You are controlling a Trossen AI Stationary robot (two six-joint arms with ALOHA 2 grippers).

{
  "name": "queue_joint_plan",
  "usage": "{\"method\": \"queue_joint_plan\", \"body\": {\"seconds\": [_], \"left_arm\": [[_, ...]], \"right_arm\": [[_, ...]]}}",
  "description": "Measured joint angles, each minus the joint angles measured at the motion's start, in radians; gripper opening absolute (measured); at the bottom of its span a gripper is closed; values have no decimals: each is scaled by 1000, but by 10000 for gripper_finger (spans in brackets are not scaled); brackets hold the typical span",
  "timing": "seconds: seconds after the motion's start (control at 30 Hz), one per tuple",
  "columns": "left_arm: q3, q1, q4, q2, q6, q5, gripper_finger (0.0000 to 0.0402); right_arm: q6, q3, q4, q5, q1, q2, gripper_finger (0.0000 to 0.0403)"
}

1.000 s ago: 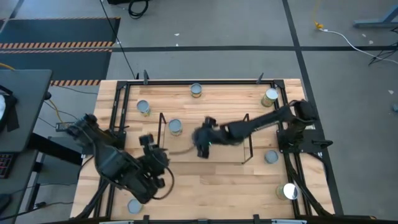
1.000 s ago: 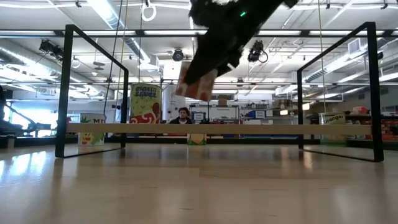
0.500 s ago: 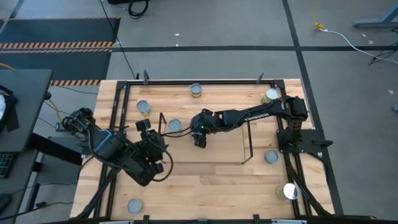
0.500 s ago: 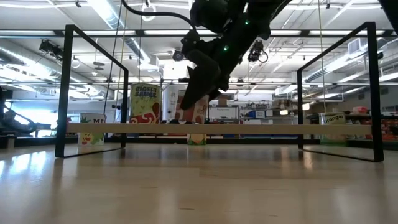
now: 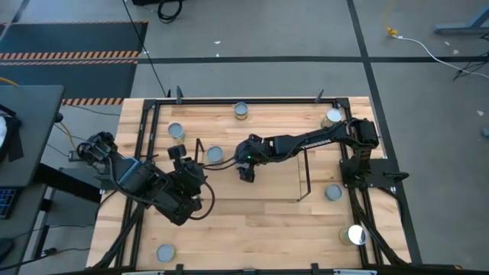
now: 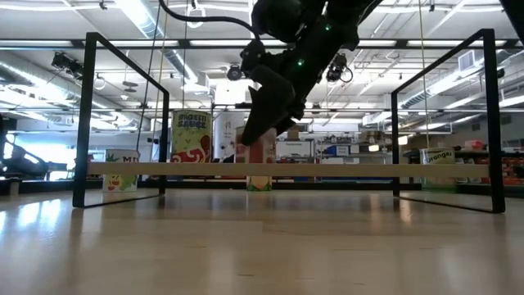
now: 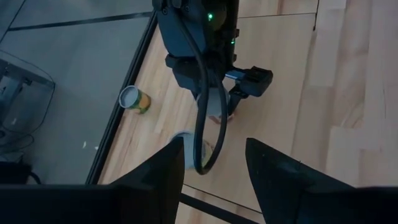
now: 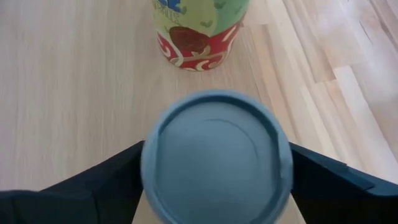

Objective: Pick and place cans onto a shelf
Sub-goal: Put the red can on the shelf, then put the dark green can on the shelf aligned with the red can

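Note:
The shelf (image 5: 302,183) is a low rack with dark upright end frames in the table's middle. One can (image 5: 215,155) with a green and red label (image 8: 202,31) stands on its deck. Beside it another can (image 8: 216,163) with a grey top stands upright on the deck (image 6: 260,154). My right gripper (image 5: 246,166) is open, with a finger along each side of this can. My left gripper (image 5: 178,158) hovers open and empty left of the shelf, its fingers (image 7: 155,180) apart with nothing between. My right gripper comes at the can from above, slanting down from the table's right side. Its fingers (image 8: 93,186) lie along the can's two opposite walls below the rim (image 8: 148,177). I cannot tell whether they touch it. The can stands upright on the shelf deck.
Loose cans stand on the table at the far left (image 5: 176,131), far middle (image 5: 241,111), far right (image 5: 331,117), right (image 5: 333,192), near right (image 5: 354,234) and near left (image 5: 165,253). A black frame (image 5: 145,130) rims the table.
My right gripper has gone toward the table's far edge and down, lowering its can from the air onto the shelf deck beside the labelled can. My left gripper has drawn a little toward the far edge and up, still open.

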Motion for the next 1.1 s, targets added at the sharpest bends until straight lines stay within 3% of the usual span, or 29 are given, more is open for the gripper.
{"method": "queue_joint_plan", "body": {"seconds": [0.3, 0.53, 0.93, 1.1], "left_arm": [[0, 0, 0, 0, 0, -9, 176], [-1, 13, 2, -5, 0, -14, 176], [1, 111, 10, -92, -29, -131, 181], [-37, 221, 60, -93, 0, -131, 232]], "right_arm": [[-8, 0, 14, 4, 3, -7, 361], [-44, 0, 16, 16, -5, -115, 362], [-77, -59, -126, 227, 19, -575, 349], [-5, -195, -116, 224, 101, -743, 348]]}}
